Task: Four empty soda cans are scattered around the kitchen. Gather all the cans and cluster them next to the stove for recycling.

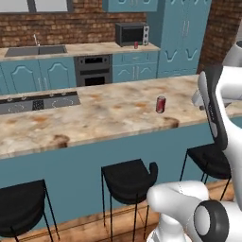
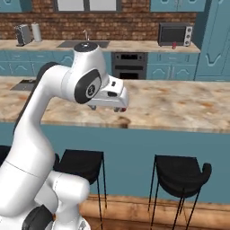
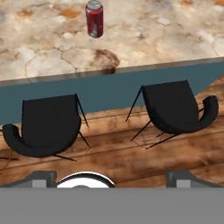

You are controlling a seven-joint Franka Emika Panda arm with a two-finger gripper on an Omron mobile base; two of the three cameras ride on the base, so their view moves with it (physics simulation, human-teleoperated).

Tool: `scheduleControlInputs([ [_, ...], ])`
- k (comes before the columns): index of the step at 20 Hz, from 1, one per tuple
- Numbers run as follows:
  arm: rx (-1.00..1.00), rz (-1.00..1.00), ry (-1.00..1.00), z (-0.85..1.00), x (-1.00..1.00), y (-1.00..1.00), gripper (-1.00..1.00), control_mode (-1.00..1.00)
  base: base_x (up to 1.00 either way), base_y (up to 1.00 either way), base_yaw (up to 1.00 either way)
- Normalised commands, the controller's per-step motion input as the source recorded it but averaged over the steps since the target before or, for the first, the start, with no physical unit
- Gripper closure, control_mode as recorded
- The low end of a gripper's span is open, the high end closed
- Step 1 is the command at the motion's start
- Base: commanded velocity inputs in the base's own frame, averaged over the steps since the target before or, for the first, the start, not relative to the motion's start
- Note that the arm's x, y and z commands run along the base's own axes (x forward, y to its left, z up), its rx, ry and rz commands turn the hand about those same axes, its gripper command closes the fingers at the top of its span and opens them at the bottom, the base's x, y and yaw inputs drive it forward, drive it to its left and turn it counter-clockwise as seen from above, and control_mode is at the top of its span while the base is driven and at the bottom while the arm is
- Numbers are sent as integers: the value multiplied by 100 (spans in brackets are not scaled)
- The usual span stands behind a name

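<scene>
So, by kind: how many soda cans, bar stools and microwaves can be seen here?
Soda cans: 2, one on the island counter, one by the microwave.
Bar stools: 3.
Microwaves: 1.
Total: 6.

soda can [image 1: 160, 104]: glossy red metal | island counter [image 1: 108, 118]: polished beige marble | floor [image 3: 131, 153]: wood planks

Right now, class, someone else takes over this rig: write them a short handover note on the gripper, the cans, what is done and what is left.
Gripper: fingertips apart, holding nothing, above the bar stools.
Soda can: upright on the island counter, well right of the stove.
Second can: back counter, beside the microwave.
Done: no can sits by the stove.
Left: fetch these two, find the others, cluster all beside the stove.
</scene>
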Motion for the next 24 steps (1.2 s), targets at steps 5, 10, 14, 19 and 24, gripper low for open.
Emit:
scheduleControlInputs([
  [5,0,0,0,0,0,0,-100,100,87,29,-4],
  [10,0,0,0,0,0,0,-100,100,100,4,19],
  [14,0,0,0,0,0,0,-100,100,96,-3,38],
  [19,0,0,0,0,0,0,-100,100,48,-38,23],
  [24,0,0,0,0,0,0,-100,100,49,-61,15],
])
